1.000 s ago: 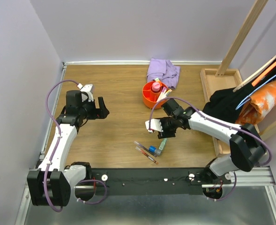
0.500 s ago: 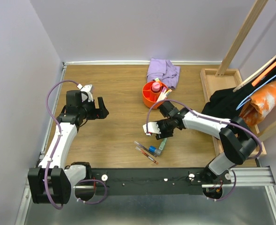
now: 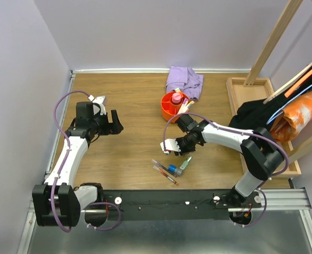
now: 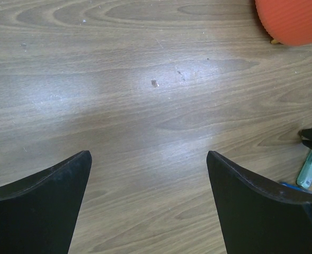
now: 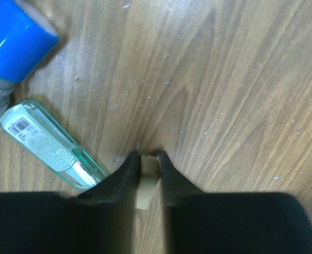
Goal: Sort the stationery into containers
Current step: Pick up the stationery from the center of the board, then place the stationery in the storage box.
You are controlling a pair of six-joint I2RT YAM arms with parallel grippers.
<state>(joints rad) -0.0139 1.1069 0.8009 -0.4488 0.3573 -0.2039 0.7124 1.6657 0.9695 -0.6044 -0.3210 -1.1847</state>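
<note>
My right gripper (image 3: 185, 150) is down at the table, shut on a small tan eraser (image 5: 146, 180) pinched between its fingertips. A mint highlighter (image 5: 50, 145) lies just beside it, also seen from above (image 3: 184, 165). A blue-capped item (image 3: 172, 169) and a thin red pen and a thin dark one lie close by. The orange cup (image 3: 174, 106) stands behind, holding a pink tube and other items. My left gripper (image 3: 115, 121) is open and empty over bare wood at the left; its view (image 4: 149, 174) shows the cup (image 4: 296, 21) at top right.
A lilac cloth (image 3: 183, 80) lies behind the cup. A wooden tray (image 3: 235, 87) at the right holds black cloth and an orange bundle. A wooden post leans at the back right. Walls close the table's left and far edges.
My right gripper has moved down a little and closed. The left arm has not moved.
</note>
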